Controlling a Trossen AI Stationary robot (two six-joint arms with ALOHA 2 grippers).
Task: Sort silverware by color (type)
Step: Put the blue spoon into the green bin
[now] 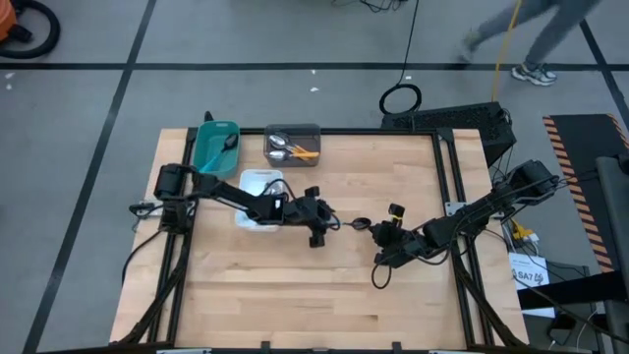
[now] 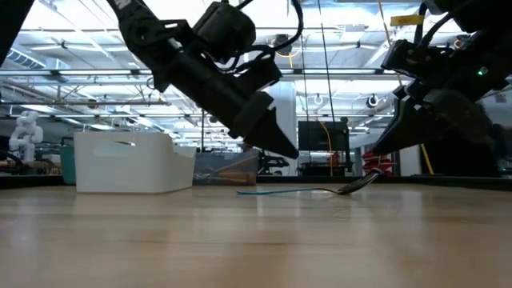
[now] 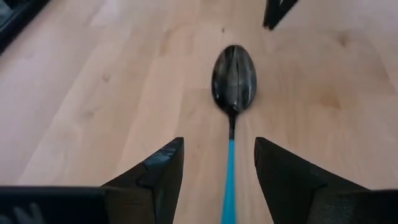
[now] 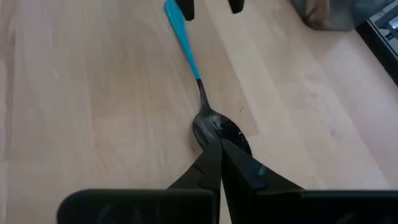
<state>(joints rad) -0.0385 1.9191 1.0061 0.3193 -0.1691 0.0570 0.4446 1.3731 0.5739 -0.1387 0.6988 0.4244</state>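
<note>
While the blue-handled spoon [image 3: 233, 87] lies mid-bench, long axis left to right, the left gripper [image 3: 217, 165] straddles its handle with fingers apart; the right gripper [image 4: 221, 163], fingers together, hovers just above the black bowl at the right.

Bright, even overhead light washes the desk [image 1: 324, 285], shadows soft. Ceiling lamps glare in the low view (arms nearly silhouetted). A walking person [image 1: 531, 39] blurs.

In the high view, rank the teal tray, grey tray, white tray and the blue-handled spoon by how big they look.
1. Teal tray and grey tray: look about alike, so unranked.
2. White tray: partly hidden under the left arm, so unsure.
3. Blue-handled spoon: clearly smallest.
</note>
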